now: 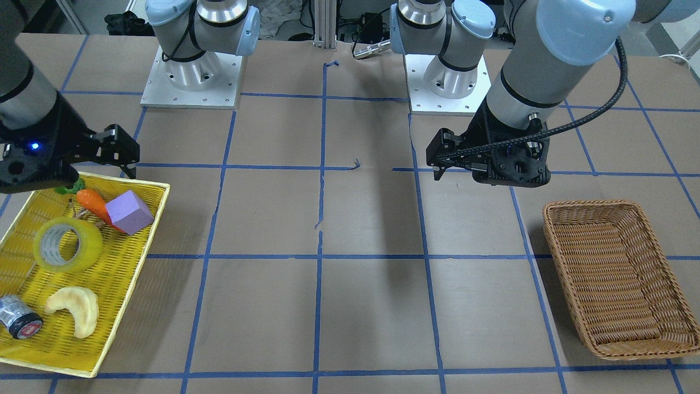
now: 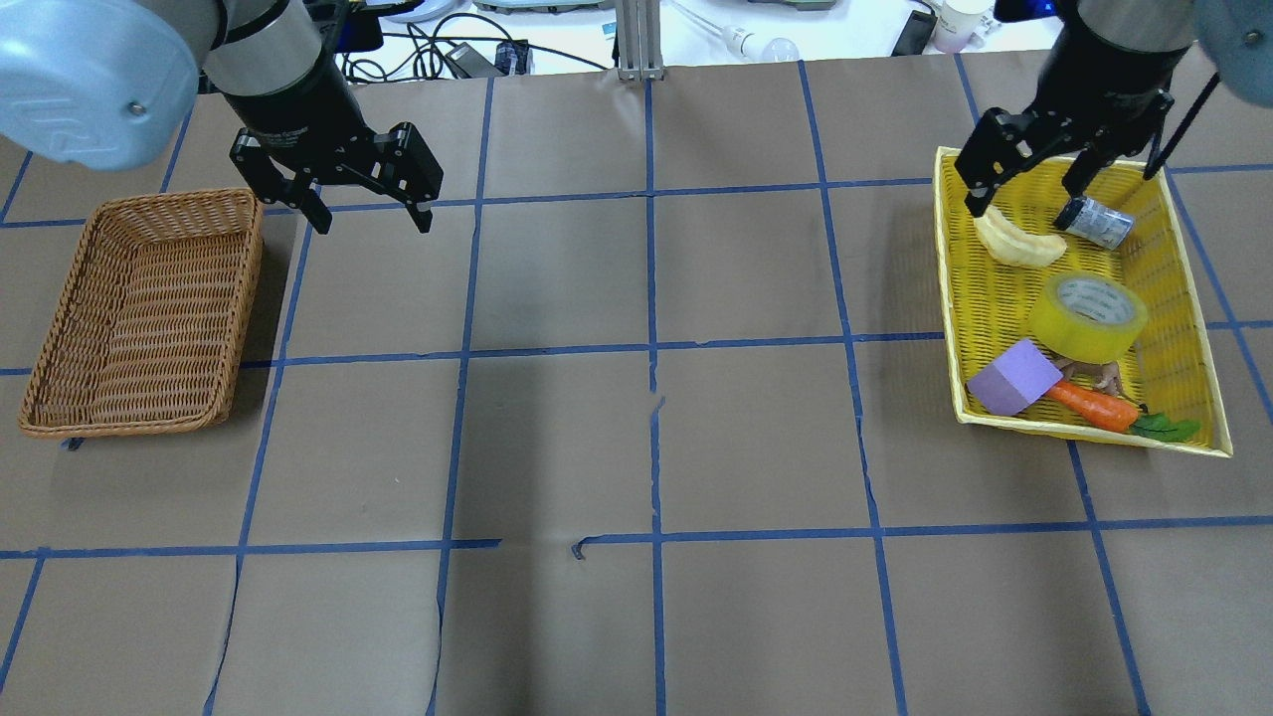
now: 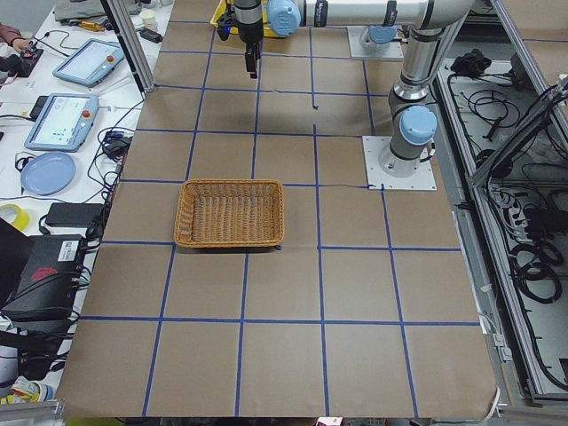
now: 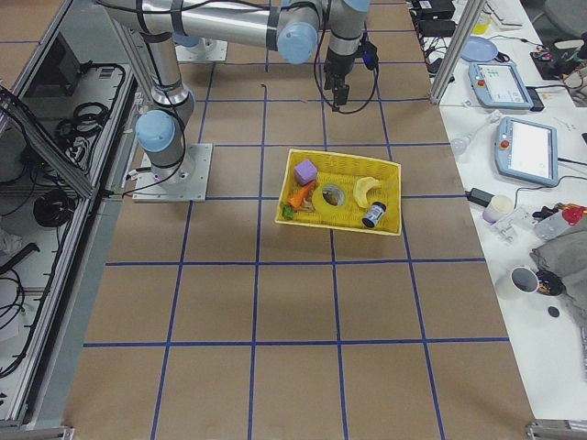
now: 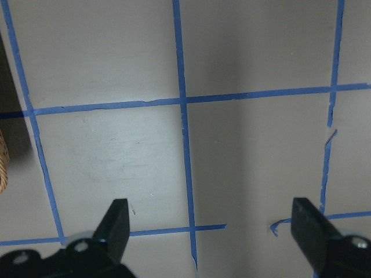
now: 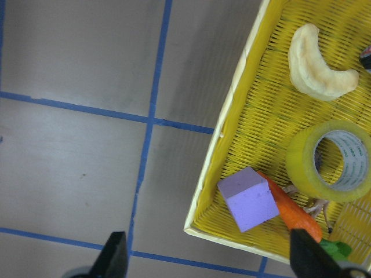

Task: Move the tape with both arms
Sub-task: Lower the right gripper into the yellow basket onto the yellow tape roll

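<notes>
While the right pincer (image 2: 1024, 194) hangs in the air over the yellow slatted plastic tray (image 2: 950, 298), its fingers stand spread wide and grip nothing.

Right wrist view:
- A purple foam cube (image 6: 249, 198) sits low between the two fingers, just inside the tray's corner.
- An orange toy carrot with green leaves (image 6: 293, 214) lies right against the cube, on the side of the right-hand finger.
- The wide roll of translucent yellow packing tape (image 6: 300, 162) lies further ahead of that same finger, about mid-tray. Its hole is turned upward and somewhat tilted, with the grey-white core showing.
- The roll sits well below the pincer and apart from it. It is just beside the carrot's thin end, but I cannot tell whether the two touch.
- A pale curved banana-shaped piece (image 6: 319, 63) lies beyond the roll, far ahead of the pincer.

A small dark cylinder with a red-and-white end (image 1: 21, 323) lies beside that curved piece, at the tray's end.

The left pincer (image 2: 370, 214) also has its fingers wide apart and empty. It hovers over the bare brown paper-covered surface (image 2: 636, 447), which is marked with a blue tape grid. A brown woven wicker basket (image 2: 139, 308) rests on the surface off to one side of it. In the left wrist view only a sliver of the basket's edge shows, out past the left-hand finger.

The two pincers are well apart.
</notes>
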Tool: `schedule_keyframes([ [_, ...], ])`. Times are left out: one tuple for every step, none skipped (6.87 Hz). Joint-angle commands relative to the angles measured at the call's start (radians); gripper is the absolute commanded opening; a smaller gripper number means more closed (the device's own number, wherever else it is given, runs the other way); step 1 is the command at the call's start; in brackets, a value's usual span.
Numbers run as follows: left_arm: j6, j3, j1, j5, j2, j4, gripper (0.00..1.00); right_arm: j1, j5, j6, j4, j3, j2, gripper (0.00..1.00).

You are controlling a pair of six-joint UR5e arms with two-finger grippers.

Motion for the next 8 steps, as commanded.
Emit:
schedule_keyframes([
  [0.000, -0.001, -0.001, 0.000, 0.000, 0.000, 1.00, -0.162, 0.012, -0.317, -0.117, 0.134, 0.040, 1.00],
  [0.000, -0.001, -0.001, 0.000, 0.000, 0.000, 1.00, -0.212, 0.012, -0.455, -0.216, 0.205, 0.065, 1.00],
  [0.000, 0.001, -0.001, -0.002, 0.000, 0.000, 1.00, -0.234, 0.014, -0.558, -0.316, 0.270, 0.088, 1.00],
  [0.000, -0.001, -0.001, 0.000, 0.000, 0.000, 1.00, -0.252, 0.012, -0.591, -0.437, 0.317, 0.124, 1.00],
  [0.000, -0.001, -0.001, -0.002, -0.002, 0.000, 1.00, -0.255, 0.011, -0.594, -0.461, 0.319, 0.161, 0.96],
  [0.001, -0.001, 0.000, 0.000, -0.002, 0.000, 1.00, -0.255, 0.000, -0.599, -0.461, 0.315, 0.168, 0.79],
  [0.002, -0.001, 0.000, -0.002, -0.002, 0.000, 1.00, -0.255, 0.000, -0.605, -0.461, 0.319, 0.171, 0.54],
  [0.002, -0.001, 0.000, 0.000, -0.002, 0.000, 1.00, -0.255, -0.004, -0.610, -0.460, 0.321, 0.174, 0.27],
])
